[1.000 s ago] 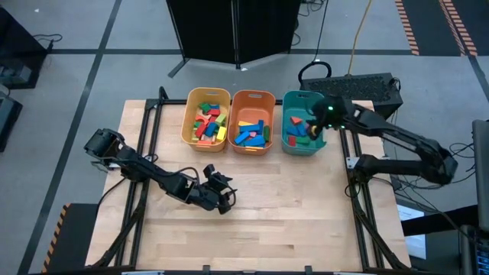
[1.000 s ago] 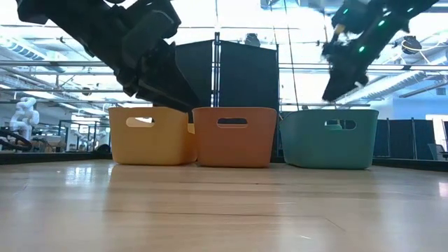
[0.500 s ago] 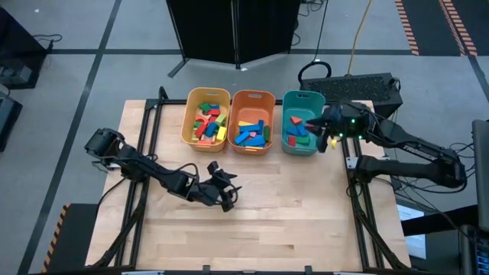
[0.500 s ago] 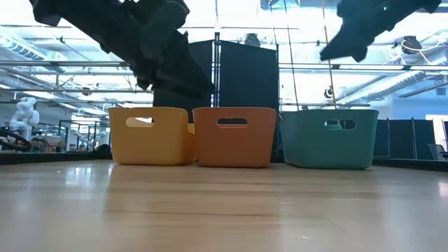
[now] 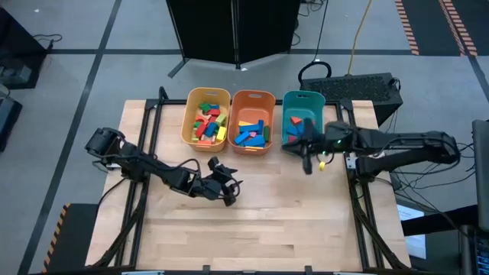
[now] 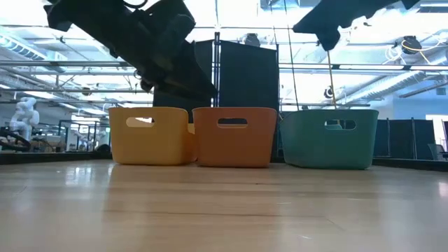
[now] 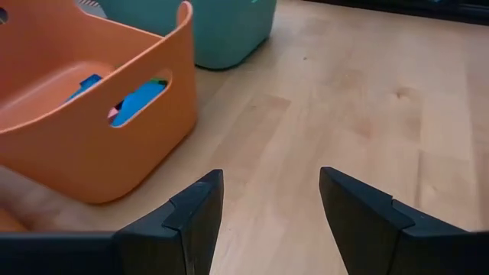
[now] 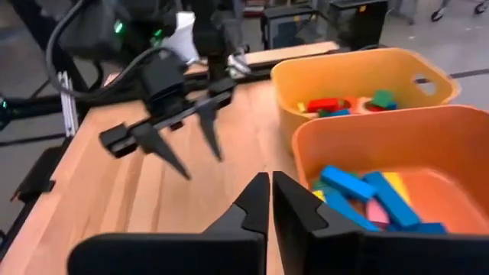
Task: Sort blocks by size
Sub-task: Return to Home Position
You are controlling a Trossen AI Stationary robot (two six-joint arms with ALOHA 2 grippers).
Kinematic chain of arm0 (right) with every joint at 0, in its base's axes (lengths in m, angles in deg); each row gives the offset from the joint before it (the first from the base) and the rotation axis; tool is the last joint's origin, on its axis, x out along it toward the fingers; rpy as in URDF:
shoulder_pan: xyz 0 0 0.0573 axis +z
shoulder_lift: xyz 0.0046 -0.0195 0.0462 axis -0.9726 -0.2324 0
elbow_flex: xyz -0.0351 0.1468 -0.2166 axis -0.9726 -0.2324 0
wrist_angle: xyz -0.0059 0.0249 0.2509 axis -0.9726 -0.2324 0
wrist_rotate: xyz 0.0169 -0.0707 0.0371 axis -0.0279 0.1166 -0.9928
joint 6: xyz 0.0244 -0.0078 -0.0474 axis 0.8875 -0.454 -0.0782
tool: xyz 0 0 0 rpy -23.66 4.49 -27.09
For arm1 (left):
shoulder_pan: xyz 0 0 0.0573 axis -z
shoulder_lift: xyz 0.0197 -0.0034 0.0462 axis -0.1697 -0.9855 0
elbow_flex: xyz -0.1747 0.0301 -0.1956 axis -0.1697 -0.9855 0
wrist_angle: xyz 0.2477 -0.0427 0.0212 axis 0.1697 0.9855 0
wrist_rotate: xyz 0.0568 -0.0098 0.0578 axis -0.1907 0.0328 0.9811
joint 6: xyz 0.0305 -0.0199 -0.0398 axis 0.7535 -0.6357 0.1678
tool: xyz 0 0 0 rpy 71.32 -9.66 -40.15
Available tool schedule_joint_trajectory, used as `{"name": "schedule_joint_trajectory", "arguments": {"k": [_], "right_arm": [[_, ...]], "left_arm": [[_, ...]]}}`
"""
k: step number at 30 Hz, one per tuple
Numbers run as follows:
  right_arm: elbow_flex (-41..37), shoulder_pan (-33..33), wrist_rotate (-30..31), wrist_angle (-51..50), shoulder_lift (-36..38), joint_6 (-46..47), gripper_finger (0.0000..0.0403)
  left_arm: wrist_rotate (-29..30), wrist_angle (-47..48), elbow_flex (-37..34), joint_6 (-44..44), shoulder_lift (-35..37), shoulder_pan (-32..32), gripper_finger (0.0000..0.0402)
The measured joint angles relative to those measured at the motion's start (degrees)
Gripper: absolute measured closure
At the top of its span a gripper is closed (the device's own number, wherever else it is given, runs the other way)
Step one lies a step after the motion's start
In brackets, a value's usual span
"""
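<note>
The blocks lie in three bins at the table's far side: a yellow bin [image 5: 189, 114], an orange bin [image 5: 252, 98] and a teal bin [image 5: 303, 97]. Blue, pink and yellow blocks [image 8: 359, 195] fill the orange bin. Red and green blocks [image 8: 344, 103] lie in the yellow one. My right gripper [image 5: 299, 151] [image 8: 270, 191] hovers shut and empty just off the teal bin's near side, pointing toward the table's left. My left gripper [image 5: 231, 192] [image 7: 271, 179] hangs open over the bare middle of the table, with nothing between its fingers.
The wooden tabletop [image 5: 290, 221] in front of the bins shows no loose blocks. A dark screen [image 5: 233, 30] stands behind the table. A black box [image 5: 359, 88] sits at the far right corner.
My right gripper has swung from above the teal bin's right rim toward the table's near left, risen, and tipped from pointing down to nearly level. My left gripper has drifted a little toward the table's right edge.
</note>
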Motion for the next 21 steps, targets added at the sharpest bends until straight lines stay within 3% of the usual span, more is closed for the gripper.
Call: {"name": "schedule_joint_trajectory", "arguments": {"k": [13, 21], "right_arm": [[0.0, 18.01, 11.45, 15.28, -16.55, 2.74, 0.0402], [-0.68, 24.16, 16.99, 19.47, -21.57, 2.16, 0.0403]], "left_arm": [[0.04, -1.69, 0.0, 0.09, 0.0, -3.05, 0.0183], [0.11, -5.31, 0.0, 5.09, 0.0, -4.16, 0.019]]}}
